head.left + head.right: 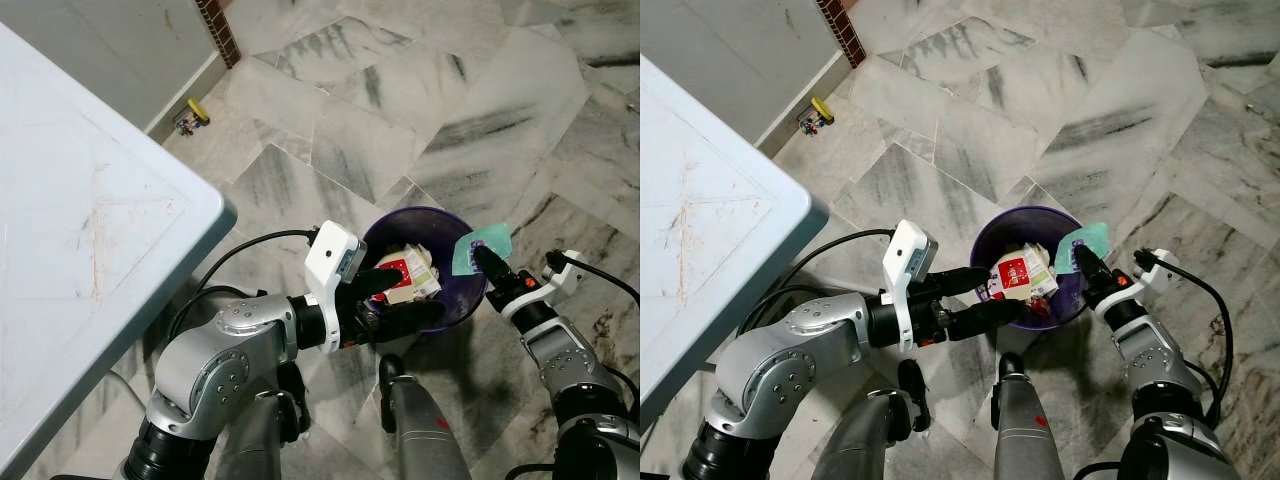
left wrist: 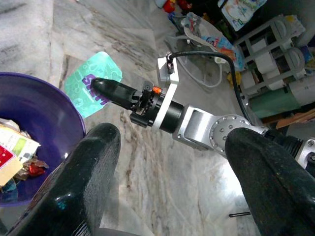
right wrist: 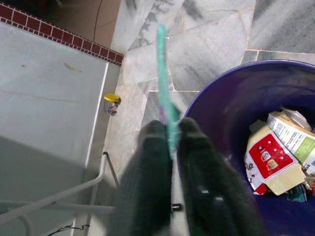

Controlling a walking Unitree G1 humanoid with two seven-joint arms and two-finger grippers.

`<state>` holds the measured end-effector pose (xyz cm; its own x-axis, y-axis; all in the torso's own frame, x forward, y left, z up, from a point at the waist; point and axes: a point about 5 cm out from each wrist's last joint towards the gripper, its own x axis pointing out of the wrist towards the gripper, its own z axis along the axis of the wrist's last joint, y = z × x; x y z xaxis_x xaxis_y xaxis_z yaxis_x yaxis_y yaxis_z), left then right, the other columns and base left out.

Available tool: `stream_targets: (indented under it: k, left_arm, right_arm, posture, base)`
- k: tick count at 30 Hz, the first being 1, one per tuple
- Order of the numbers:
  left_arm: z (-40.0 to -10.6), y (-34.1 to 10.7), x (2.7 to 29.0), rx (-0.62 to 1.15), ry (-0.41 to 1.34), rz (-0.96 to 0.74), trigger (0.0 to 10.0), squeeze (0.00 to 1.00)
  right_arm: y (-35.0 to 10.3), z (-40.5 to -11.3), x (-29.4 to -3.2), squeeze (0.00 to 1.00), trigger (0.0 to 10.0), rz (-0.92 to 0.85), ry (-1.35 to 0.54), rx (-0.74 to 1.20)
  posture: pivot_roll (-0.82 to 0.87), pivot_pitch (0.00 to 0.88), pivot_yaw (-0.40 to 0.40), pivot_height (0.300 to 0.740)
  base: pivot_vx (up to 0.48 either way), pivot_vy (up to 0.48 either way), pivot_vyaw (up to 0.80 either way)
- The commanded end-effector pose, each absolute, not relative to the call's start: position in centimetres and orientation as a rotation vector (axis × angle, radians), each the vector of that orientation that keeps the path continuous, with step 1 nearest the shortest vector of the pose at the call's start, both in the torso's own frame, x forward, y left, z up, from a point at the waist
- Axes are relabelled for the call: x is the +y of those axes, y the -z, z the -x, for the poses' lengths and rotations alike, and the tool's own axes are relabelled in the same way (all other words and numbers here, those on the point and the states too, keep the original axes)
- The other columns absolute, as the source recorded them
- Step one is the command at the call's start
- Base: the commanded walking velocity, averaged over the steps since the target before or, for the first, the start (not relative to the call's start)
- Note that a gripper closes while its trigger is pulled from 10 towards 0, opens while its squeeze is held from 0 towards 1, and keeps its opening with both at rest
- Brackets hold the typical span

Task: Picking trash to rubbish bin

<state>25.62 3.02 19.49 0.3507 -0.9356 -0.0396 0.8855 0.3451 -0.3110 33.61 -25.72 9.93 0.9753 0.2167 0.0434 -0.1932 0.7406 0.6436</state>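
A purple rubbish bin [image 1: 455, 303] stands on the marble floor just in front of me, with a red-and-white carton [image 1: 405, 270] and other wrappers inside. My right gripper [image 1: 482, 257] is shut on a flat teal wrapper [image 1: 482, 247], held upright over the bin's right rim; the wrapper [image 3: 165, 101] shows edge-on between the fingers [image 3: 147, 162]. My left gripper [image 1: 392, 298] is open at the bin's near left rim, one finger over the carton and one along the rim, holding nothing.
A white table [image 1: 90, 250] fills the left side, its corner close to my left arm. A small yellow toy [image 1: 190, 115] lies by the wall at the back. Open marble floor lies beyond the bin. Shelves and clutter [image 2: 266, 54] stand to my right.
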Motion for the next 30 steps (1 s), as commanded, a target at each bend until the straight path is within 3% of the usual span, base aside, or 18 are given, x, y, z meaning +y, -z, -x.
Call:
stream_targets:
  k: [1, 16, 24, 30]
  left_arm:
    - [-25.0, -19.3, 2.9, 0.239, 1.215, 0.255, 10.0, 0.00]
    - [-25.2, -19.5, 2.8, 0.222, 1.215, 0.247, 10.0, 0.00]
    - [-25.4, -19.6, 2.4, 0.210, 1.219, 0.254, 10.0, 0.00]
    - [-25.4, -19.6, 2.3, 0.211, 1.225, 0.256, 10.0, 0.00]
  right_arm:
    - [-8.2, -32.6, -25.4, 1.00, 10.0, -0.730, -0.215, 0.088]
    - [-10.8, -33.0, -25.2, 1.00, 10.0, -0.603, -0.286, -0.003]
    - [-10.5, -30.7, -23.2, 1.00, 10.0, -0.420, -0.389, 0.037]
    - [-10.2, -30.0, -23.3, 1.00, 10.0, -0.465, -0.377, 0.047]
  posture:
    - [-0.10, 0.584, 0.135, 0.740]
    - [-0.10, 0.566, 0.128, 0.740]
    - [-0.12, 0.554, 0.123, 0.740]
    - [-0.13, 0.558, 0.126, 0.740]
  base:
    - [0.000, 0.000, 0.00]
    - [0.000, 0.000, 0.00]
    - [0.000, 0.000, 0.00]
    - [0.000, 0.000, 0.00]
